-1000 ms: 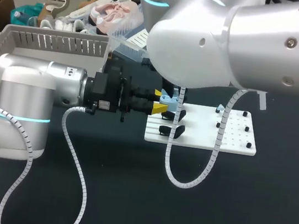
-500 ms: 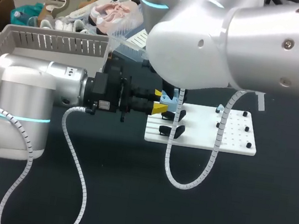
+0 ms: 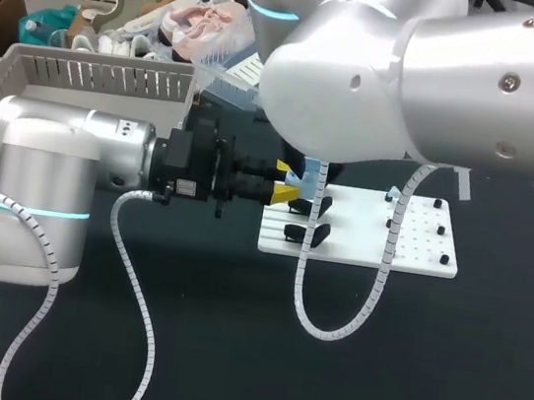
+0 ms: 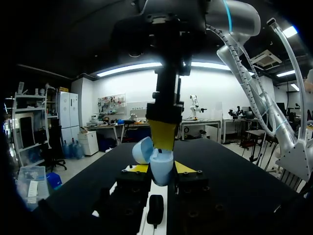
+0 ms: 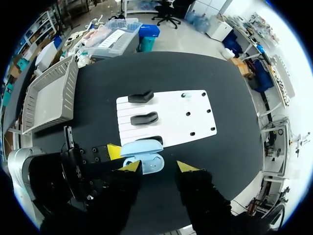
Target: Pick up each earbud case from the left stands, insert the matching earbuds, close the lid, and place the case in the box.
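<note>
Dark tabletop (image 3: 225,353): by the white board's (image 3: 360,245) left edge, the left gripper (image 3: 285,181) clamps the blue earbud case (image 5: 142,155), lid up. The right gripper (image 5: 159,167) hangs spread above it. Best to hold the case steady and press squarely, gently.

The silver left arm (image 3: 56,145) comes in level from the left. Its black left hand (image 3: 285,182) holds a pale blue plastic earbud case (image 3: 297,176) between two yellow tips, at the left end of a flat white slotted board (image 3: 420,246). Black curved stands (image 3: 292,231) sit on that board beside the hand. A grey slatted plastic basket (image 3: 86,75) stands behind the arm on the dark bench (image 3: 421,381). The broad silver right arm (image 3: 444,76) covers the upper right.
</note>
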